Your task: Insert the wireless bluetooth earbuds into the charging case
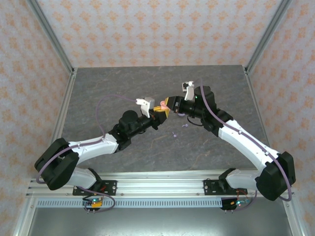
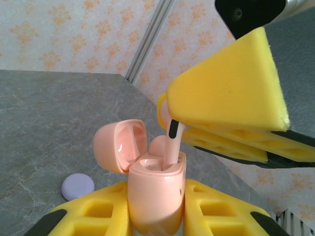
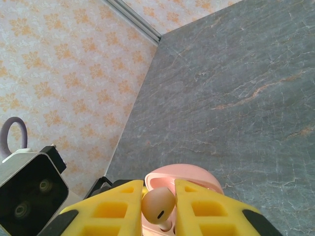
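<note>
My left gripper is shut on a salmon-pink charging case and holds it upright above the table, lid swung open to the left. My right gripper is shut on the head of a salmon-pink earbud. In the left wrist view that earbud's stem hangs from the right gripper's yellow fingers, with its tip down in the case's near slot. A rounded pink shape sits behind it in the case. The open lid shows past the right fingers.
Two small lavender earbuds lie on the grey table just below the grippers. A lavender disc rests on the table right of the held case. Patterned walls with metal posts enclose the table on three sides.
</note>
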Motion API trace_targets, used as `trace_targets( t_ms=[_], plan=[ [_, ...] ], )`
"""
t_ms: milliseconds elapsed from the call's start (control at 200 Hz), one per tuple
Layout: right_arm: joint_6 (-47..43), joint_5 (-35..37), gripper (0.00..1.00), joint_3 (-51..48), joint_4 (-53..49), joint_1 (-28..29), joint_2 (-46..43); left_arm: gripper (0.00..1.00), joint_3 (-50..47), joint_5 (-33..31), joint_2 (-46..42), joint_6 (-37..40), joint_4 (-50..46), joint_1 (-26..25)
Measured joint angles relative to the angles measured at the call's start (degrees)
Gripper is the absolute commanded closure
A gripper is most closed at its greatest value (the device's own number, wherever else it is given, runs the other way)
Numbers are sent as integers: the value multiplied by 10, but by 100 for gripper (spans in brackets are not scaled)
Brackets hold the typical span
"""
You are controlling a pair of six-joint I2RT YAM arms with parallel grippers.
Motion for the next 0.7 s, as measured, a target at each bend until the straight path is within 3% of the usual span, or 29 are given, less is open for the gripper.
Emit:
trace_targets(
  t_ms=[701],
  plan=[
    [-11,2,71,4,-32,3,0,75,9,1,-8,35,-44,-6]
  ],
)
